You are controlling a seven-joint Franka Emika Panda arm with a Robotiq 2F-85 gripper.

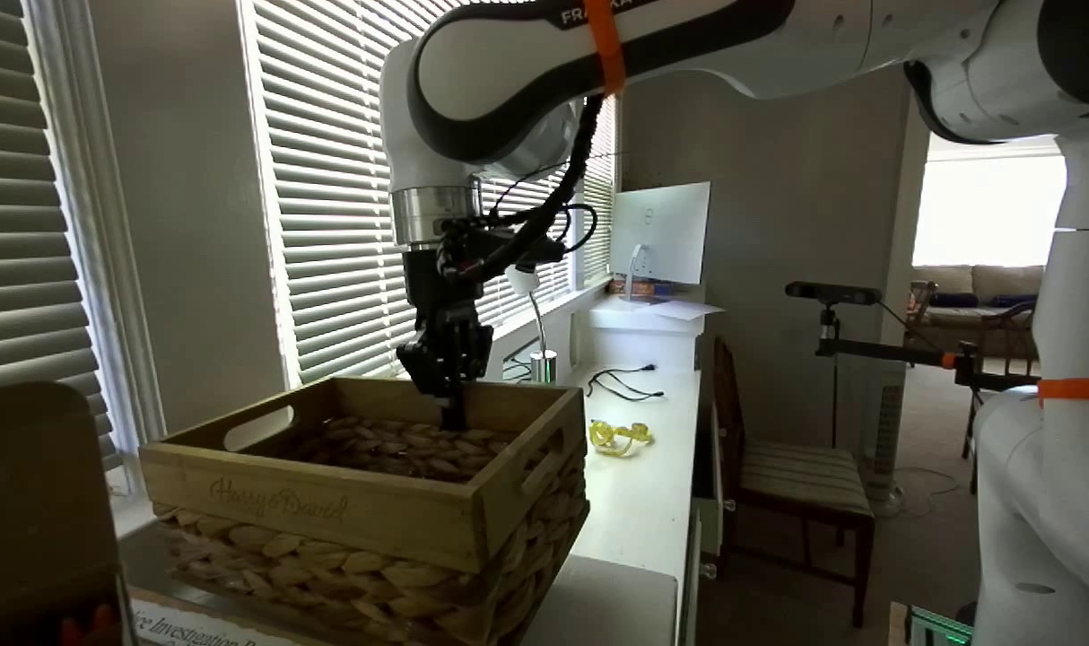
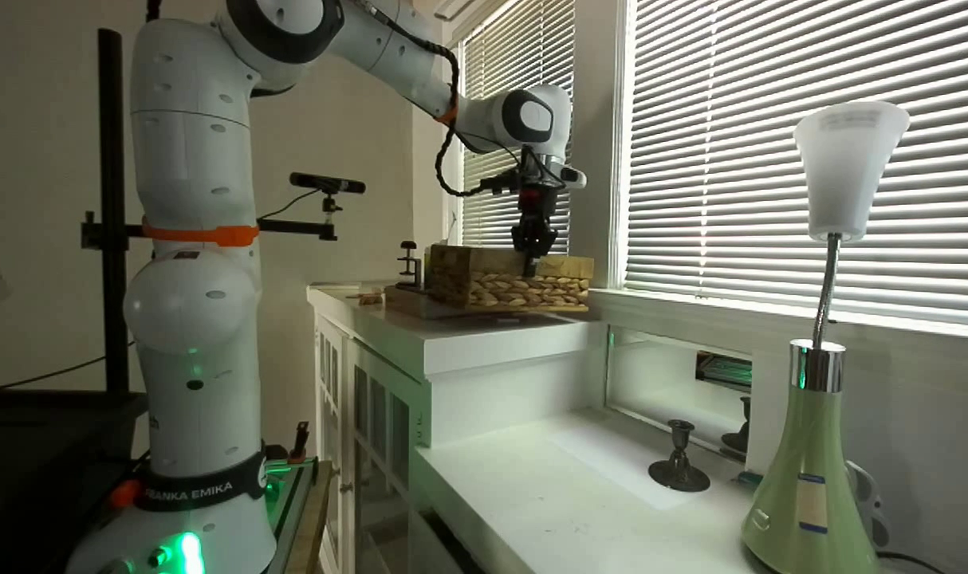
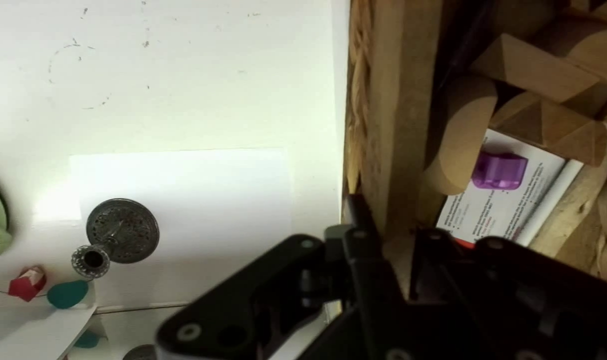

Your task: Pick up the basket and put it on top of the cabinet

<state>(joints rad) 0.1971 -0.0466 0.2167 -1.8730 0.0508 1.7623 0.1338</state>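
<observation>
1 black 2-fingered gripper [image 3: 391,222] pinches 1 wall of 1 rectangular tan wicker basket [image 1: 329,502]

The 2 fingers [image 3: 368,265] are closed on the basket's wooden-rimmed wall, 1 inside and 1 outside; wood fills the gap in the wrist view. In an exterior view, 1 long white cabinet [image 2: 492,478] with glass-paned doors bears, at the lower right of the frame, 1 dark round-based metal candle holder [image 2: 679,466] and 1 pale-green cone-shaped lamp [image 2: 807,478]. There the basket is near the centre of the frame, over the cabinet's raised section.

In the right half of the wrist view, the basket holds at least 4 rounded and angular tan wooden blocks [image 3: 461,135], and 1 glossy purple piece [image 3: 501,170] over 1 white printed sheet [image 3: 508,205].

The blocks overlap and run off the upper right edge, so their full number is uncertain; most of the print is too small to read. In an exterior view the basket's far wall hides the outer finger, and the left edge cuts off 1 dark brown rounded object [image 1: 47,502]. Whether the basket's base touches what lies beneath is hard to make out.
</observation>
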